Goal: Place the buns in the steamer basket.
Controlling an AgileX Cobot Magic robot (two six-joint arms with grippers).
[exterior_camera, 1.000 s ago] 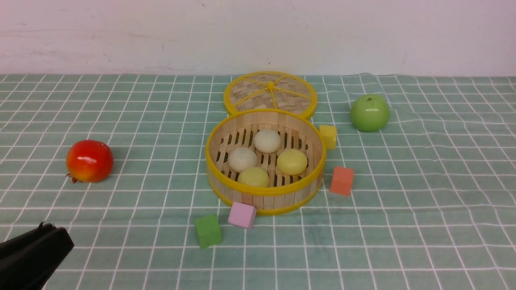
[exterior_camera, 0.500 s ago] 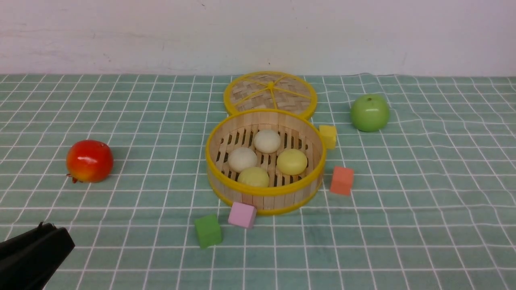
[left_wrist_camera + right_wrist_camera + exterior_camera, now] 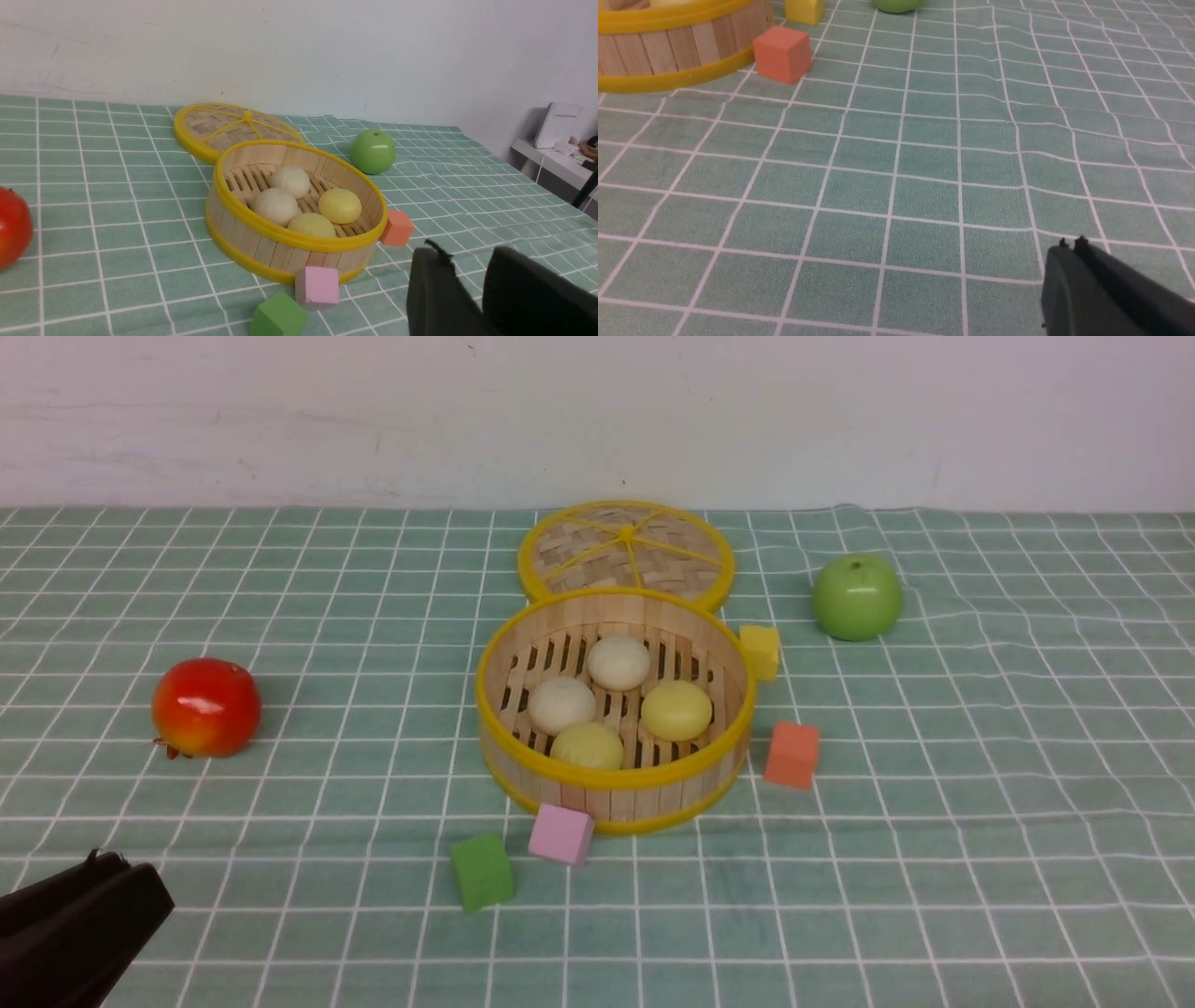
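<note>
Four buns [image 3: 597, 702] inside steamer basket [image 3: 611, 789], well apart from left hand [image 3: 112, 887].

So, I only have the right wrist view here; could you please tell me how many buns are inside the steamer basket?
Observer: Four lie on the slatted floor of the steamer basket: two cream-white buns and two pale yellow buns.
Operator: Thank you. Where is the lid, please?
Observer: The woven lid lies flat just behind the basket, not on it.
Operator: And the left claw?
Observer: The left claw is raised at the near left, apart from the basket, with a gap between its fingers and nothing in it.
</note>
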